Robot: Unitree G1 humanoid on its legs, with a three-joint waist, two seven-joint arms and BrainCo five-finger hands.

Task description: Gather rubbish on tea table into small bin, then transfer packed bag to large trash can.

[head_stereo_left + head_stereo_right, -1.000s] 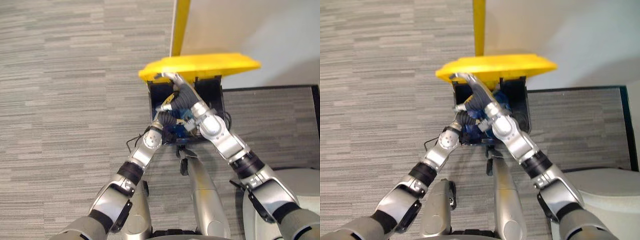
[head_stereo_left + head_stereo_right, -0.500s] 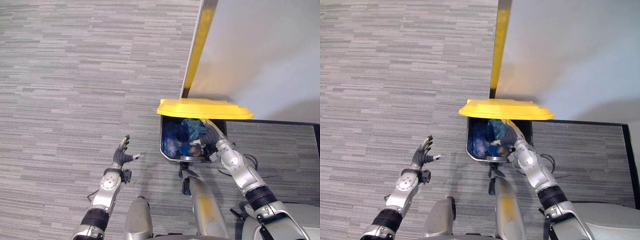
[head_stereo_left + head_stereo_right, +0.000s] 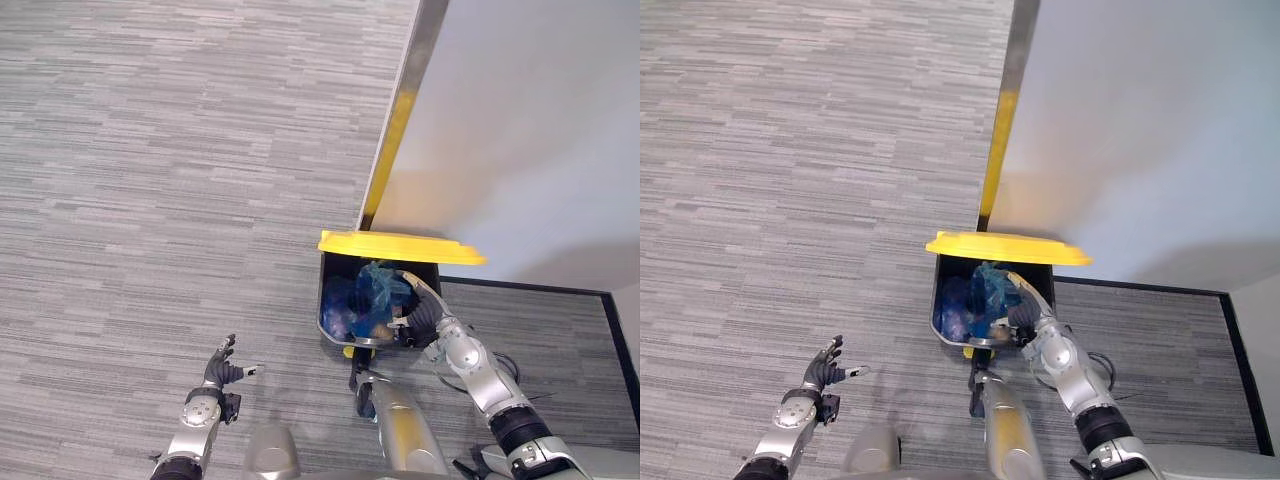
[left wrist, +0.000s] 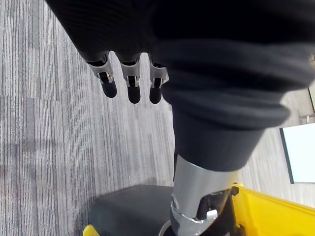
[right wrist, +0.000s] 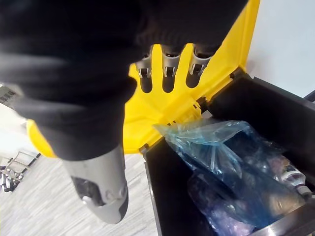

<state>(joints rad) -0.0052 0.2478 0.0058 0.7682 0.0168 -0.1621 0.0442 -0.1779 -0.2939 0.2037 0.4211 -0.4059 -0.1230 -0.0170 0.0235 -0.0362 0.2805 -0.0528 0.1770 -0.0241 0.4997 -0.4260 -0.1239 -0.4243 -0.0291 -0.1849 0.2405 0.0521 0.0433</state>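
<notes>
Blue bag (image 3: 378, 290): inside the black can (image 3: 324, 292), under its raised yellow lid (image 3: 400, 246).
Right hand (image 3: 415, 318): fingers straight, empty, at the rim (you lift it straight out).
Left hand (image 3: 222, 368): fingers spread, over carpet (image 3: 150, 200).

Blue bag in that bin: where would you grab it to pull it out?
Probably by the blue bag at its bunched top, which sticks up highest. Reach from above and the front: the bin walls enclose its sides, and the yellow lid stands raised behind.
</notes>
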